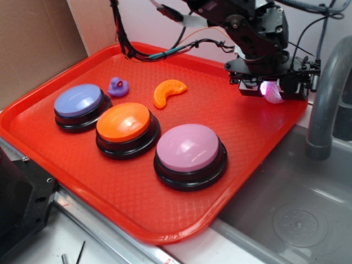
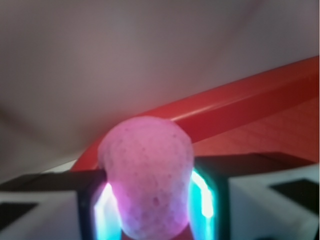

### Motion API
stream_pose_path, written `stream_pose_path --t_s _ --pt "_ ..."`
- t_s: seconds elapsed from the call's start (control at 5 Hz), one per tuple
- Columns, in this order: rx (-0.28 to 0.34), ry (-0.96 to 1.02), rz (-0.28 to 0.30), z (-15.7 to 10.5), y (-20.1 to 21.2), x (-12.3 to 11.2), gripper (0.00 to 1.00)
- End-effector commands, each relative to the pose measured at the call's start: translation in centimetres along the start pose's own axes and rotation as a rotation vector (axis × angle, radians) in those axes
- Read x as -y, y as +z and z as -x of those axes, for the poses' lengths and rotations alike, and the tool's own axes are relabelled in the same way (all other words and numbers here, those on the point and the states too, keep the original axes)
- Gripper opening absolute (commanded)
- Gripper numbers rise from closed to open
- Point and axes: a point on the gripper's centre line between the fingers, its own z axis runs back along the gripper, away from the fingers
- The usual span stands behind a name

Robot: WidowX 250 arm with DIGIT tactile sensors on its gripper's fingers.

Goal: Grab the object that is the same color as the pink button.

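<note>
At the tray's (image 1: pixel 66 148) far right corner, between the gripper's (image 2: pixel 150 205) closed-in pads: pink ball (image 2: pixel 146 175), squeezed midway, evidently soft, light, springy; matching the pink button (image 1: pixel 188 147).

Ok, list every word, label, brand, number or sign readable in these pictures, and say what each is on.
None can be read in either view.
The pink button, orange button and blue-purple button have plain domes.
The red tray, purple duck, orange crescent and pink ball in the gripper carry no marks.
</note>
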Motion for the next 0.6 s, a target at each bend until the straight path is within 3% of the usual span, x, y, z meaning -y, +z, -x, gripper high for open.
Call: stream_pose_path --t_s 0.0,0.2,0.4 --pt "-0.198 -0.01 0.023 -3.3 3.0 -3.2 0.0" --pt "-0.235 0.027 0.038 -3.3 6.6 -4.7 0.0" --pt "-0.273 -0.061 0.035 -3.1 10.3 -5.6 0.0"
